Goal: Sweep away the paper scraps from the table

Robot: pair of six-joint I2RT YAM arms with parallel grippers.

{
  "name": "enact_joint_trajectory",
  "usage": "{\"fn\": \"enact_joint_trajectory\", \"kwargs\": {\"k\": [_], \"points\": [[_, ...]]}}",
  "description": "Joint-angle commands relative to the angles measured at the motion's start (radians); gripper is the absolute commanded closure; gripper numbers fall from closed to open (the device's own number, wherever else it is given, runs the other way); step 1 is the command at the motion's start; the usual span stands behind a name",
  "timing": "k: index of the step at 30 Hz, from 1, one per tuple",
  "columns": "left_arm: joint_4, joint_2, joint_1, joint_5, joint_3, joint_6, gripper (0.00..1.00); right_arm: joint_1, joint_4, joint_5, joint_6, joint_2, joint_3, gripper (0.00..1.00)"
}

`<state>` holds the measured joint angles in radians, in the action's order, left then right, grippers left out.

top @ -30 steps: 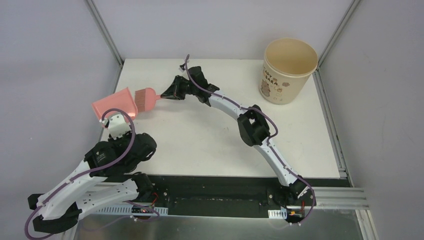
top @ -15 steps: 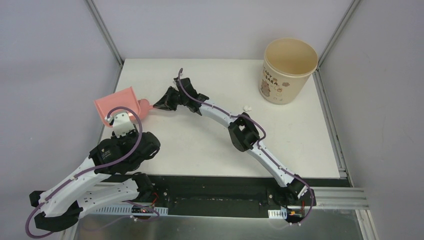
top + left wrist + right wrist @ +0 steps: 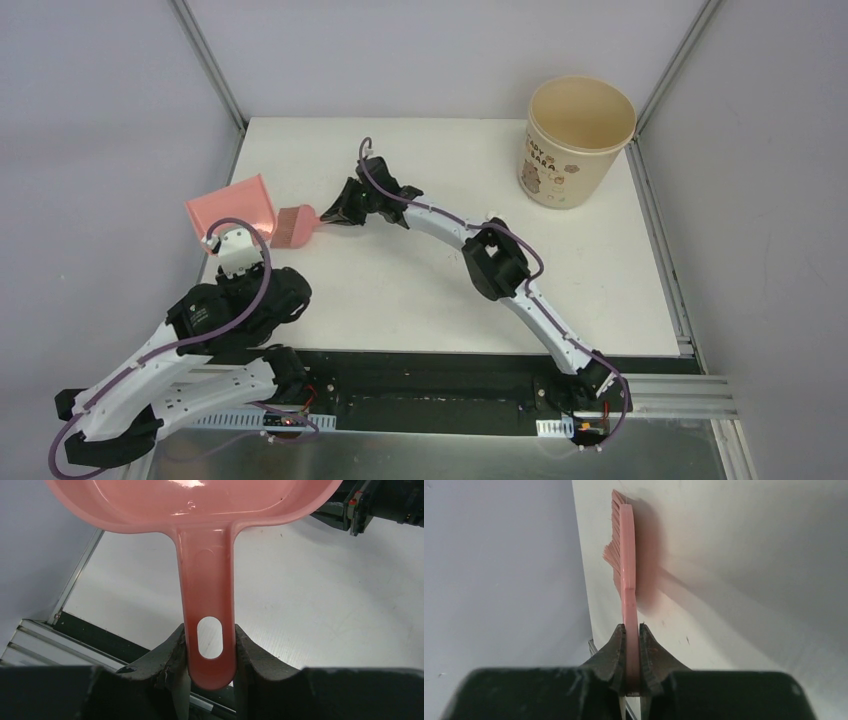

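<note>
My left gripper (image 3: 234, 247) is shut on the handle of the pink dustpan (image 3: 232, 208), held at the table's left edge. In the left wrist view the handle (image 3: 209, 630) sits between my fingers (image 3: 170, 652) and the pan (image 3: 190, 500) is above. My right gripper (image 3: 335, 213) is shut on the handle of the pink brush (image 3: 295, 226), whose bristles are just right of the dustpan's mouth. In the right wrist view the brush (image 3: 625, 555) stands edge-on over the white table (image 3: 749, 580). A small white bit (image 3: 492, 221) by the right arm's elbow may be a paper scrap. No other scraps show.
A beige round bucket (image 3: 578, 140) stands at the table's back right corner. The white table (image 3: 400, 290) has a black front edge. Grey walls and metal frame posts close in the left, back and right sides.
The brush swept left into the dustpan's mouth, then drew back a little to the right and nearer. The right arm's elbow shifted, now mostly covering a white scrap seen earlier.
</note>
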<state>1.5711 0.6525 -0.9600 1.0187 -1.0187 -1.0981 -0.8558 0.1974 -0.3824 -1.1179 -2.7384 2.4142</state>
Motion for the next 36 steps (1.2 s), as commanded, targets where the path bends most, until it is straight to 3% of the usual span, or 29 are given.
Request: {"fn": "enact_joint_trajectory", "kwargs": {"k": [1,6,10,15,17,22,26,32,36], "points": [[-0.005,-0.067,0.008,-0.005,-0.021,0.038,1.0,0.031,0.077,0.023,0.1,0.215,-0.197,1.0],[-0.04,-0.12,0.008,-0.028,-0.021,0.094,1.0,0.096,0.158,-0.018,0.211,0.435,-0.526,1.0],[-0.119,-0.125,0.008,-0.034,0.001,0.227,1.0,0.169,0.306,-0.015,0.375,0.65,-0.795,1.0],[-0.19,-0.057,0.007,-0.072,-0.01,0.3,1.0,0.295,0.412,0.091,0.579,1.044,-1.092,1.0],[-0.218,-0.025,0.007,-0.103,-0.024,0.325,1.0,0.373,0.426,0.062,0.679,1.183,-1.172,1.0],[-0.276,0.024,0.007,-0.164,-0.014,0.354,1.0,0.531,0.597,-0.191,0.979,1.306,-1.102,1.0],[-0.386,0.065,0.006,-0.241,0.008,0.441,1.0,0.569,0.648,-0.194,1.02,1.347,-0.995,1.0],[-0.413,0.213,0.007,-0.353,-0.023,0.511,1.0,0.584,0.731,-0.133,1.109,1.355,-0.886,1.0],[-0.431,0.268,0.006,-0.435,-0.027,0.529,1.0,0.586,0.812,-0.191,1.301,1.348,-0.881,1.0]]}}
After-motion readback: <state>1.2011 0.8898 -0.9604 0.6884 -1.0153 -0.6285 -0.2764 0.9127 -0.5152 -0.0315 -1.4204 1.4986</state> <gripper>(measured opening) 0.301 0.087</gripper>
